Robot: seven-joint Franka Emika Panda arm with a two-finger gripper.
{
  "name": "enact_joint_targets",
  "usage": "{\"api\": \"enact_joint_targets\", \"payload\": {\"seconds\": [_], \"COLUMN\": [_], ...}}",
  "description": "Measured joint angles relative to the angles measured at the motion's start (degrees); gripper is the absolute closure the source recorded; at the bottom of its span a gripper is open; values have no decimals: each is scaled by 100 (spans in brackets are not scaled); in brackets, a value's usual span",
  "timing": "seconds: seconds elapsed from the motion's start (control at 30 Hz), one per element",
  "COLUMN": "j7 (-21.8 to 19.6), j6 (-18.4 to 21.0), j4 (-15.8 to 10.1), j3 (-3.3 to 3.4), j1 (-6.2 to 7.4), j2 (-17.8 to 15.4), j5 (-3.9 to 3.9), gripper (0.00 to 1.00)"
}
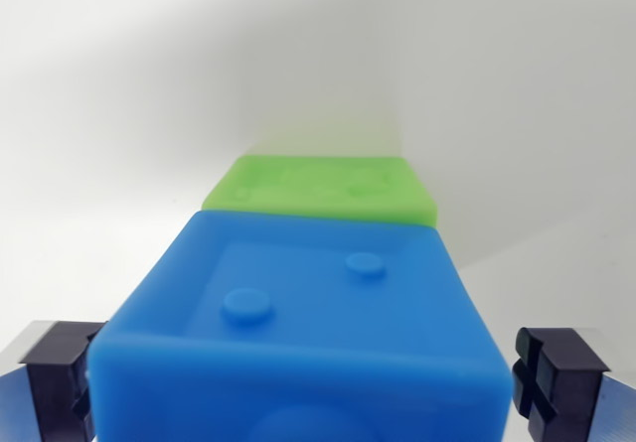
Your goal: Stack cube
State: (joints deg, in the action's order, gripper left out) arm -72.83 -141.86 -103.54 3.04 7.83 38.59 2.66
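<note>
A blue cube [298, 323] with two round studs on its top face fills the lower middle of the wrist view. My gripper [310, 382] straddles it. The left black fingertip [60, 372] and the right one [561, 372] press against the cube's two sides, so the gripper is shut on it. Just beyond the blue cube's far edge a green cube [323, 189] shows its top face, lying farther from the camera. The blue cube hides the green cube's near part. Whether the two cubes touch cannot be told.
A plain white surface [119, 114] surrounds both cubes. A soft shadow falls across it behind the green cube and to the wrist view's right.
</note>
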Motion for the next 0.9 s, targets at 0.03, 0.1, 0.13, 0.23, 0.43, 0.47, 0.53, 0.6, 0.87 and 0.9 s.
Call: {"api": "enact_joint_targets", "payload": {"seconds": [0.03,0.1,0.13,0.23,0.43,0.47,0.53,0.6,0.87,0.9], "j7": [0,0,0,0,0,0,0,0,0,0], "j6": [0,0,0,1,34,50,91,137,326,359], "j4": [0,0,0,0,-4,-7,-14,-17,-39,-43], "j3": [0,0,0,0,1,2,3,4,13,15], "j1": [0,0,0,0,0,0,0,0,7,9], "j2": [0,0,0,-1,-50,-75,-127,-178,-391,-428], "j5": [0,0,0,0,0,0,0,0,-2,-3], "gripper": [0,0,0,0,0,0,0,0,0,0]}}
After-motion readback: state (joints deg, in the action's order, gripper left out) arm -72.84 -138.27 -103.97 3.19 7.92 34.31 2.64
